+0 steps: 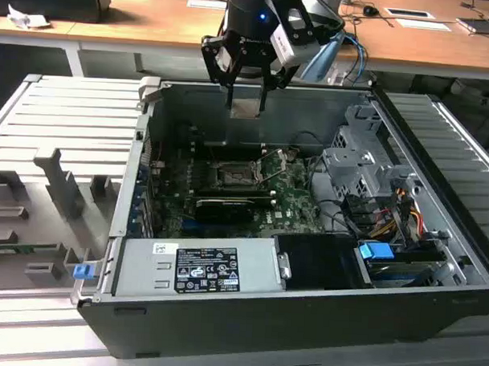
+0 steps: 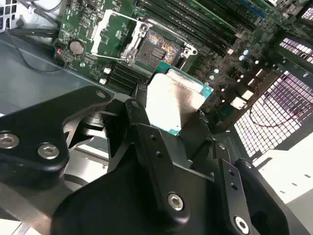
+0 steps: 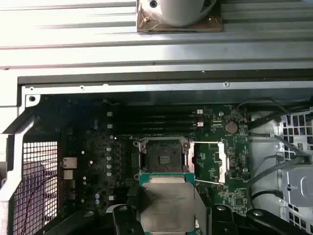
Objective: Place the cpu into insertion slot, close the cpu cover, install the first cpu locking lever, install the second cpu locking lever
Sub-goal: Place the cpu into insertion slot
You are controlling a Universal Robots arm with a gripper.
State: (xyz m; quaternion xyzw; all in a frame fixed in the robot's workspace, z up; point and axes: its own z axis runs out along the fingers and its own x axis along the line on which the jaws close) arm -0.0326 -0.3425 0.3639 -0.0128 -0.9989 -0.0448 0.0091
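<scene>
Clamping the cpu [image 2: 173, 100] by two opposite edges, the gripper [image 1: 247, 103] hangs over the open case [image 1: 132, 187]. Black fingers [image 2: 142, 117] are narrowed onto the chip. Its top is flat, square, dull silver with a teal rim. Below is open air down to the insertion slot [image 3: 164, 156], a bare black square mid-board. The cpu cover [image 3: 221, 164], a thin metal frame, is swung open just beside it. Beyond is ribbed grey metal.

We see a flat square cpu [image 3: 168, 205] topped in dull, faintly brushed silver-grey metal, with a green board edge. The matt black end effector [image 2: 171, 110] looks like smooth metal. The square black insertion slot [image 3: 163, 155] seems matt plastic, the thin silvery cpu cover [image 3: 221, 164] bare bright metal, and the grey computer case [image 1: 311, 113] matt sheet metal.
</scene>
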